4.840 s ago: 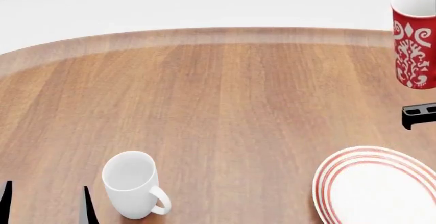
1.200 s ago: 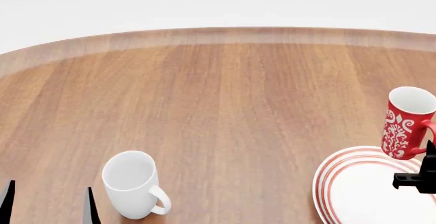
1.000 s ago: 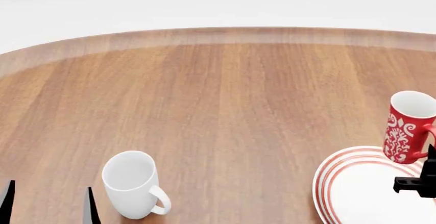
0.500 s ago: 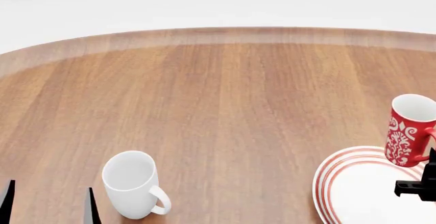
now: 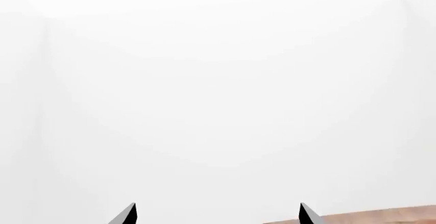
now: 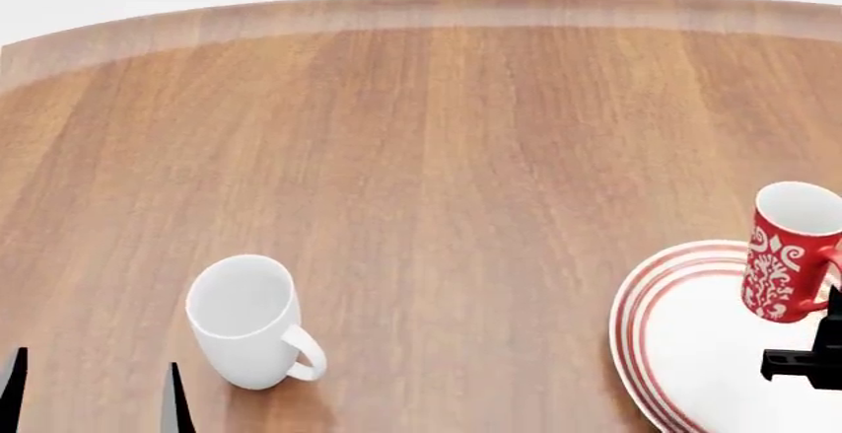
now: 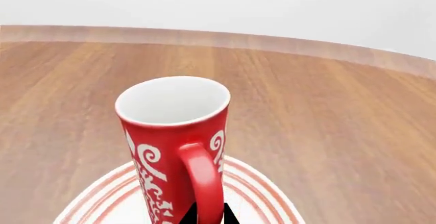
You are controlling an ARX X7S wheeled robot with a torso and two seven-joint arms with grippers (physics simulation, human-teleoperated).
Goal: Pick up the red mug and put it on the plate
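Red mug [image 6: 791,252] sits upright over the far part of the plate [image 6: 684,344] at the right edge of the head view; whether its base touches the plate cannot be told. Right wrist view: mug [image 7: 178,147] shows its white inside and loop handle facing the camera, striped plate rim [image 7: 259,188] beneath it. Right gripper [image 7: 208,215] has its dark finger tips pinched on the lower handle, clamped there; in the head view only a dark piece of it [image 6: 813,354] shows beside the mug. Left gripper [image 6: 93,394] is low at the near left, tips apart with nothing between them [image 5: 216,215]. White mug [image 6: 246,322] stands on the wooden table [image 6: 435,157], well apart from the plate, just beside the left gripper.
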